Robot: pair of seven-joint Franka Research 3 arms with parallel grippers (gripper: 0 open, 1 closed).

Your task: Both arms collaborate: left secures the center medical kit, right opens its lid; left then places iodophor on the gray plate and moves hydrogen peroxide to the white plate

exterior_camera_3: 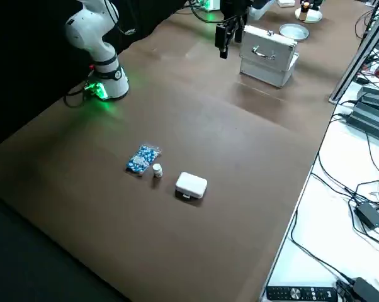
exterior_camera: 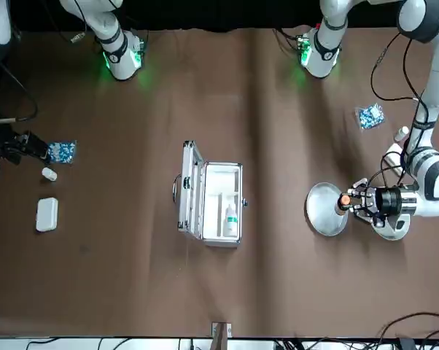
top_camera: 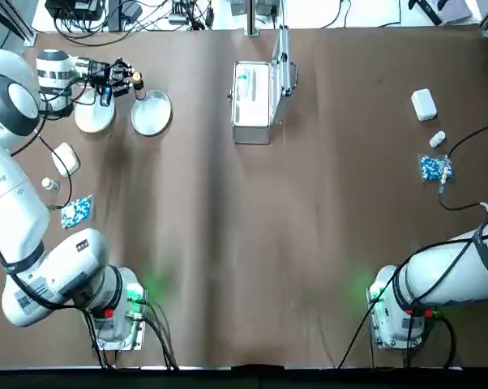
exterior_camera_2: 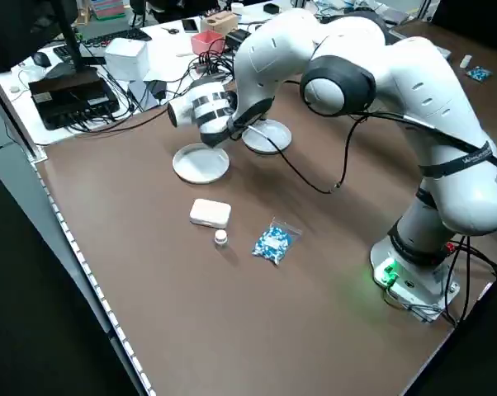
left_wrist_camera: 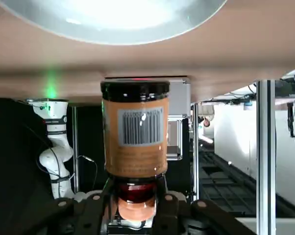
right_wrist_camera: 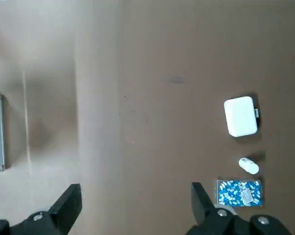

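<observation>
My left jaws (top_camera: 137, 81) clench a brown bottle (left_wrist_camera: 135, 134) at the gray plate (top_camera: 151, 113) near the worktop's far left corner — release early and it topples off. Right jaws (right_wrist_camera: 133, 203) hang released, well apart from the open kit (top_camera: 256, 101).

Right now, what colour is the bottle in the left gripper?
Brownish-orange with a black cap; the bottle shows best in the left wrist view.

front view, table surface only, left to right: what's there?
white box → small white bottle → blue pill packet → open medical kit → gray plate → left end effector holding the brown bottle → white plate
</observation>
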